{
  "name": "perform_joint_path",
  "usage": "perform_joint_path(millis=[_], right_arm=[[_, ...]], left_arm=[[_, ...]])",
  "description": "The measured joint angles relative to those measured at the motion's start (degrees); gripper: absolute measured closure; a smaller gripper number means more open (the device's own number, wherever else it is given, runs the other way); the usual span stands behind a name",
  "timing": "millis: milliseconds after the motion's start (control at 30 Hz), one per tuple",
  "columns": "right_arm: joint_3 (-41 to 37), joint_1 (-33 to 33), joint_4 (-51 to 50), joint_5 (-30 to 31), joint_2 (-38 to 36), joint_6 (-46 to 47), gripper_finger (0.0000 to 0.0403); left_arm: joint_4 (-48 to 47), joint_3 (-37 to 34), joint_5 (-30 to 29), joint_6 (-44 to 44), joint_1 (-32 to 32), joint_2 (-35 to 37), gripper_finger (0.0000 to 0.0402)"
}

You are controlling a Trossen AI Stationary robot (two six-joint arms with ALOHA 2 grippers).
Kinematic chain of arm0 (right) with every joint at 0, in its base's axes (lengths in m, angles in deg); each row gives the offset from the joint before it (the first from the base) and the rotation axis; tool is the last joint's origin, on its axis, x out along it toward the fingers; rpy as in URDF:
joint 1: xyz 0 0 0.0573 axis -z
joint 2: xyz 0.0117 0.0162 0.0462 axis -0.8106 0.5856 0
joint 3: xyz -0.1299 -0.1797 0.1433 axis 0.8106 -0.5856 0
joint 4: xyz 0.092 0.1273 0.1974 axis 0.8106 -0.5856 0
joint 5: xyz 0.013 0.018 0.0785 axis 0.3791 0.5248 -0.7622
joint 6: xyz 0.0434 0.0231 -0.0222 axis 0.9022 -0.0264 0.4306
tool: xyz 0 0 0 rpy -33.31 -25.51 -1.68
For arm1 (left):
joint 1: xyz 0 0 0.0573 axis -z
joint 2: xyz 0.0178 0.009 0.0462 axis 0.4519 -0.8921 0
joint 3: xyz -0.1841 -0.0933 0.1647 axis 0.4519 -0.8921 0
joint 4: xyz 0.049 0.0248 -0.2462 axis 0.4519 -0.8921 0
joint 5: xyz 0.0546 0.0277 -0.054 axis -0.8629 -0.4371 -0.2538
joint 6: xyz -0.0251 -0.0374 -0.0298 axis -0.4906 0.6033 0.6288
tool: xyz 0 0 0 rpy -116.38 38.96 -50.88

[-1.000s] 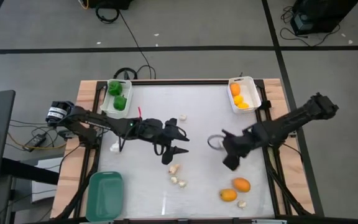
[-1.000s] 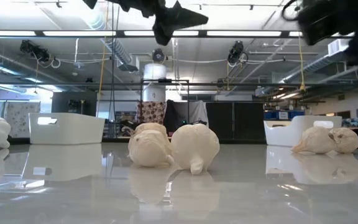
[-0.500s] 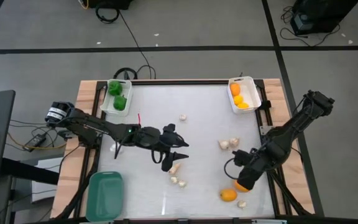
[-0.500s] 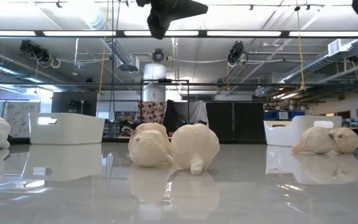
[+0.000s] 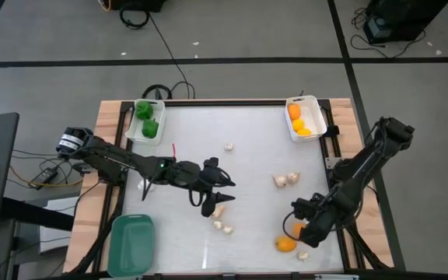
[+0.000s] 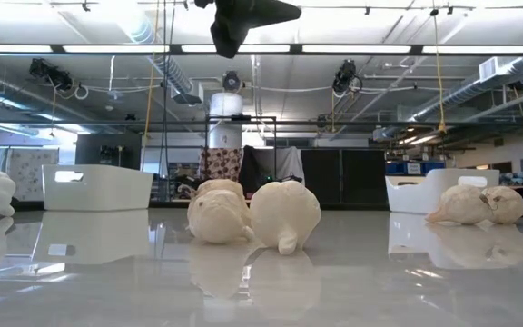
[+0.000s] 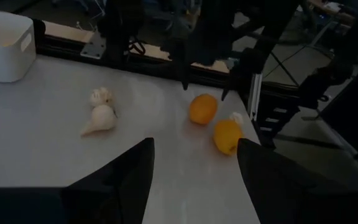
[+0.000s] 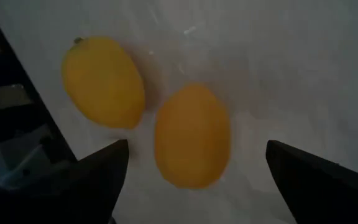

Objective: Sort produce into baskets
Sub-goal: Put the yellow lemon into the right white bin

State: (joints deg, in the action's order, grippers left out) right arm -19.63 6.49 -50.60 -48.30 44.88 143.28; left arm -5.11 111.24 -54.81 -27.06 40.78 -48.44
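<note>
My right claw (image 8: 191, 171) hangs spread wide over an orange fruit (image 8: 192, 135) near the table's front right corner. A second fruit (image 8: 103, 82) sits close, so I might bump it away. My left claw (image 7: 194, 180) waits, open, mid-table.

counter top (image 5: 247, 155): white, smooth, glossy enough to mirror the pieces and ceiling lights in the low view
counter frame (image 5: 107, 124): pale bare wood
white bins (image 5: 306, 117): smooth plastic, slight sheen
teal bin (image 5: 131, 243): smooth plastic
orange fruits (image 8: 191, 134): smooth matt skin
garlic-like pieces (image 6: 284, 215): beige, lumpy, matt
claw fingers (image 7: 120, 180): dark matt plastic
</note>
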Motion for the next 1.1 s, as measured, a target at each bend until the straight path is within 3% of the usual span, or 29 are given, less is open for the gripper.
perform_joint_path(millis=[233,333,533,667,867,1100], right_arm=[[0.00,0.22,-0.68,0.16,9.17,-3.32,0.0007],[-0.06,0.59,-1.62,-2.79,13.14,-2.23,0.0012],[0.04,0.68,-0.01,-5.03,16.76,-0.12,0.0080],[-0.02,1.80,0.15,-4.32,15.23,0.81,0.0147],[0.47,6.25,-1.50,-0.58,9.93,0.85,0.0150],[0.66,16.43,-5.74,12.27,0.41,-0.18,0.0128]], left_arm=[[0.16,-2.16,-0.18,-0.02,-0.02,0.00,0.0166],[-0.15,-3.29,-0.17,-0.02,-0.02,-0.02,0.0166],[0.03,-4.19,-0.11,-0.04,-0.19,-0.02,0.0166],[0.08,-4.17,-0.02,-0.07,-0.78,-0.01,0.0166],[0.07,-4.19,0.02,3.26,-3.17,0.00,0.0166],[0.05,-4.17,3.42,7.43,-6.85,0.00,0.0166]])
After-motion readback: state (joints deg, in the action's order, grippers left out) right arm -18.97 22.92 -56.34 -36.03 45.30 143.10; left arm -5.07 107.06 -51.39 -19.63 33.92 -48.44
